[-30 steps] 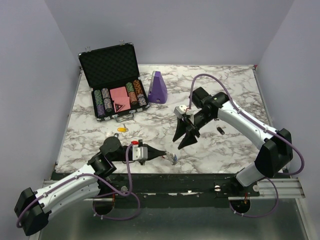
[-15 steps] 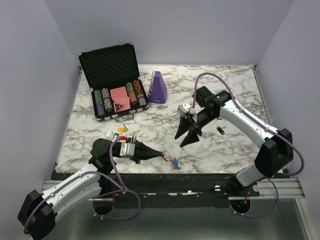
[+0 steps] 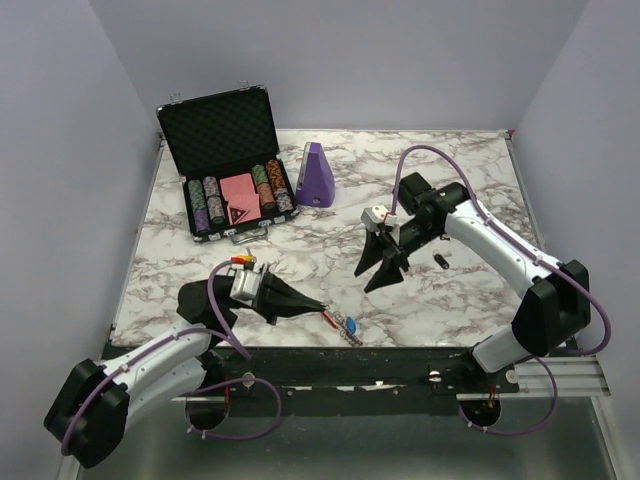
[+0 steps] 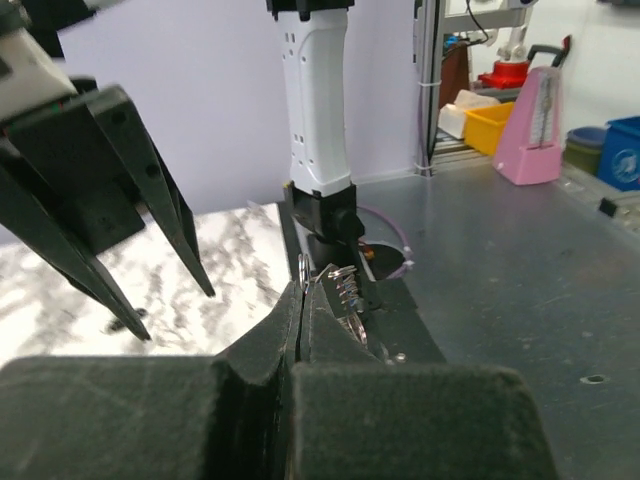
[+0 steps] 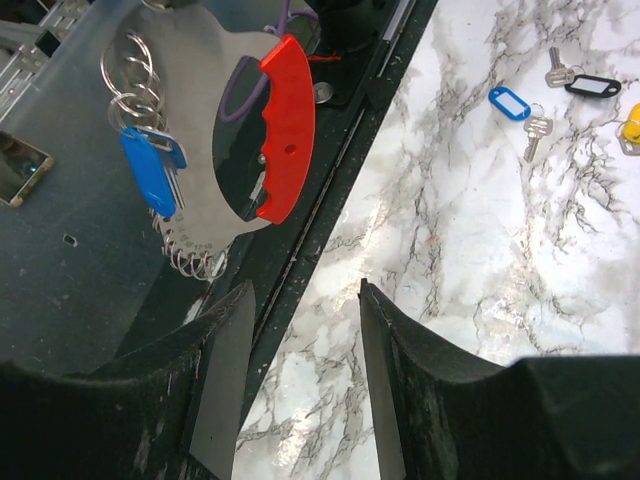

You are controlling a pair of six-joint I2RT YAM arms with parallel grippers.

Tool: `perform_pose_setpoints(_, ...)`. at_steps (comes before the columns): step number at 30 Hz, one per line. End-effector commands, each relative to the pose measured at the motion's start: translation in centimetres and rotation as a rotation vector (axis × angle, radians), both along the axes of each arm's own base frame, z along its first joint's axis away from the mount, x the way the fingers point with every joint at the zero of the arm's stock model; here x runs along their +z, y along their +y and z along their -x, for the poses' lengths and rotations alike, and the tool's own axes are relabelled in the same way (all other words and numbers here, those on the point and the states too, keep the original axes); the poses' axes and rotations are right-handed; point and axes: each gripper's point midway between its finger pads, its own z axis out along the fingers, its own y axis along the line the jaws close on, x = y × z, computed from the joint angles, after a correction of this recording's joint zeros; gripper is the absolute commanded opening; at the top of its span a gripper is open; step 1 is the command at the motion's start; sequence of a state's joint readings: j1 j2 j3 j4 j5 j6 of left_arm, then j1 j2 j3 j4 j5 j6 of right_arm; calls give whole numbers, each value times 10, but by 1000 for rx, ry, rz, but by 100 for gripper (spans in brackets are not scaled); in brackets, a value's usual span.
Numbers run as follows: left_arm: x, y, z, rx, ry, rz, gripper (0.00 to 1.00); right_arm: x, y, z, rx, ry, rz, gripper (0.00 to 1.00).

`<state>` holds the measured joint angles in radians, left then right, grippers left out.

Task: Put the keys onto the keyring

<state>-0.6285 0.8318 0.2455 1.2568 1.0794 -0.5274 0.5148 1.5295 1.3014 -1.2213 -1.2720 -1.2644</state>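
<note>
The left gripper (image 3: 318,307) is clamped shut on the keyring (image 3: 342,322), which is held at the front edge of the marble table (image 3: 450,180). In the right wrist view, its red plastic arc (image 5: 285,120) and silvery coil (image 5: 185,255) are shown, with a blue-tagged key (image 5: 150,172) hanging on the coil. The right gripper (image 3: 367,279) is poised nearby over the table, fingers partly spread and empty. Loose tagged keys (image 5: 510,103) are seen lying on the marble, well apart from the ring.

Keyring (image 5: 285,130) of glossy red plastic and silvery metal; table (image 5: 480,250) smooth, marble-patterned.
</note>
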Motion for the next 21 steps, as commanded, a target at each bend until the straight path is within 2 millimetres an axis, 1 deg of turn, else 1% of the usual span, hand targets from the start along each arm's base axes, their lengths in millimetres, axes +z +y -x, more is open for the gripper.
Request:
perform_pose_setpoints(1,23,9,16,-73,-66,83,0,2,-3,0,-13,-8,-10,54)
perform_pose_setpoints(10,30,11,17,-74,-104,87,0,0,-4,0,-20,-1,-8,55)
perform_pose_setpoints(16,40,12,16,-65,-115,111,0,0,-5,-2,-30,1,-4,55)
perform_pose_setpoints(19,47,11,10,-50,-77,114,0,-1,-6,-4,-44,1,1,54)
perform_pose_setpoints(21,45,5,-8,-1,25,72,0,-2,-6,-5,-53,3,7,54)
